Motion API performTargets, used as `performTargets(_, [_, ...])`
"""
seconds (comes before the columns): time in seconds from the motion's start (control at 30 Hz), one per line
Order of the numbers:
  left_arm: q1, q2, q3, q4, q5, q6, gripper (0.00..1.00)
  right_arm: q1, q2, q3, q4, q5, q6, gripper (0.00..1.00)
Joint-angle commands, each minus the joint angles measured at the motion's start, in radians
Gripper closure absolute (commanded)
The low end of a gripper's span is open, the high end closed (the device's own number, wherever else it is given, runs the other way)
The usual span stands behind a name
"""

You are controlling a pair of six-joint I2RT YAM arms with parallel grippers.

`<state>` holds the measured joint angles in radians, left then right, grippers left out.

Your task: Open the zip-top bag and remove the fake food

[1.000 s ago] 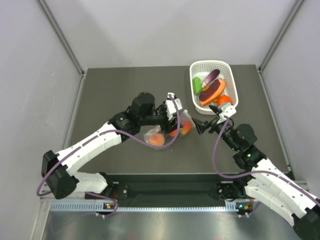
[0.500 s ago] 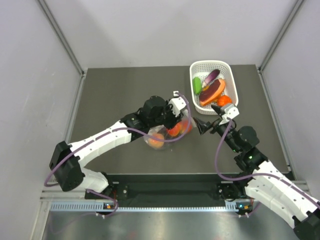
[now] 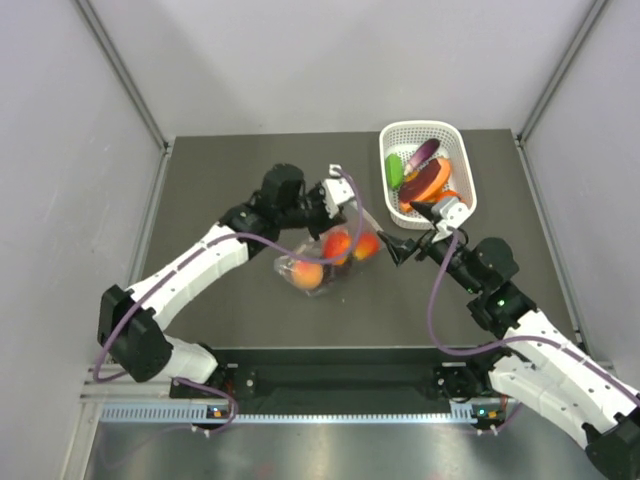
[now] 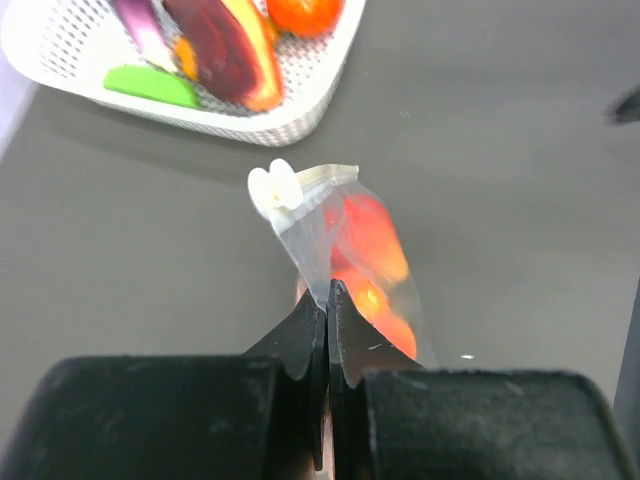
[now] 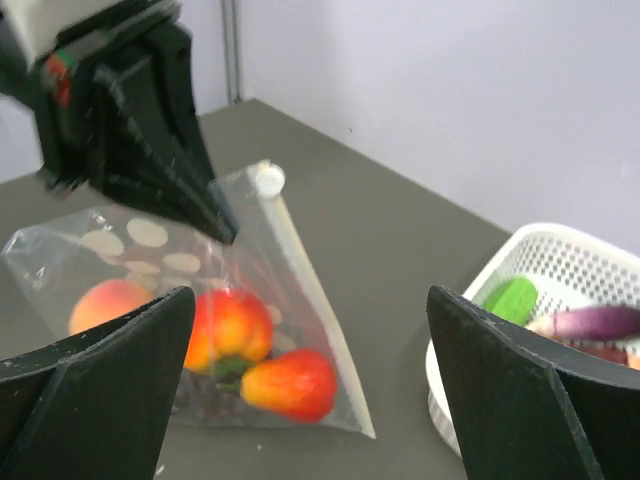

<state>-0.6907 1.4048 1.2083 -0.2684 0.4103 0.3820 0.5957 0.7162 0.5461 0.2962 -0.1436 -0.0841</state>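
The zip-top bag (image 3: pixel 322 262) lies mid-table, clear with white dots, its upper edge pulled up. My left gripper (image 3: pixel 341 217) is shut on that top edge (image 4: pixel 318 262) close to the white slider (image 4: pixel 272 188). Inside the bag is the fake food (image 5: pixel 228 328): a peach-orange fruit (image 5: pixel 110 305), two red-orange fruits and something dark beneath them. My right gripper (image 3: pixel 403 248) hovers open just right of the bag, its fingers (image 5: pixel 100 390) wide apart, with the bag's zip strip (image 5: pixel 305 290) between and beyond them. Nothing is held in it.
A white lattice basket (image 3: pixel 428 131) stands at the back right with a green vegetable (image 3: pixel 395 172), a long purple eggplant (image 3: pixel 424 152) and orange-red pieces. It is close behind my right gripper. Grey walls enclose the dark table (image 3: pixel 220 180).
My left gripper has closed on the bag's top edge and pulled it back-left. The bag and its fruits shifted slightly left. My right gripper stayed open, nearly still.
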Motion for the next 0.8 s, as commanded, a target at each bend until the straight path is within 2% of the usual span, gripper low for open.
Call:
performTargets(0.0, [0.089,-0.063,0.177,-0.104,0.264,0.092,1.0,0.007,0.02,0.09,0.017,-0.088,-0.035,0.0])
performTargets(0.27, [0.14,0.008,0.372,-0.377,0.502,0.294,1.0,-0.016,0.129,0.204,-0.015,-0.303,-0.056,0.0])
performTargets(0.4, [0.146,0.036,0.355,-0.486,0.527,0.428,1.0,-0.062,0.144,0.181,0.035,-0.402,-0.019,0.02])
performTargets(0.5, [0.148,0.022,0.277,-0.45,0.513,0.429,1.0,-0.122,0.138,0.135,0.105,-0.468,0.032,0.04])
performTargets(0.63, [0.148,-0.058,0.094,-0.247,0.501,0.362,1.0,-0.155,0.155,0.087,0.172,-0.554,0.07,0.1])
performTargets(0.67, [0.148,-0.082,0.009,-0.144,0.504,0.351,1.0,-0.154,0.173,0.089,0.173,-0.579,0.075,0.13])
performTargets(0.77, [0.146,-0.168,-0.134,-0.013,0.509,0.298,1.0,-0.154,0.225,0.101,0.185,-0.628,0.079,0.24])
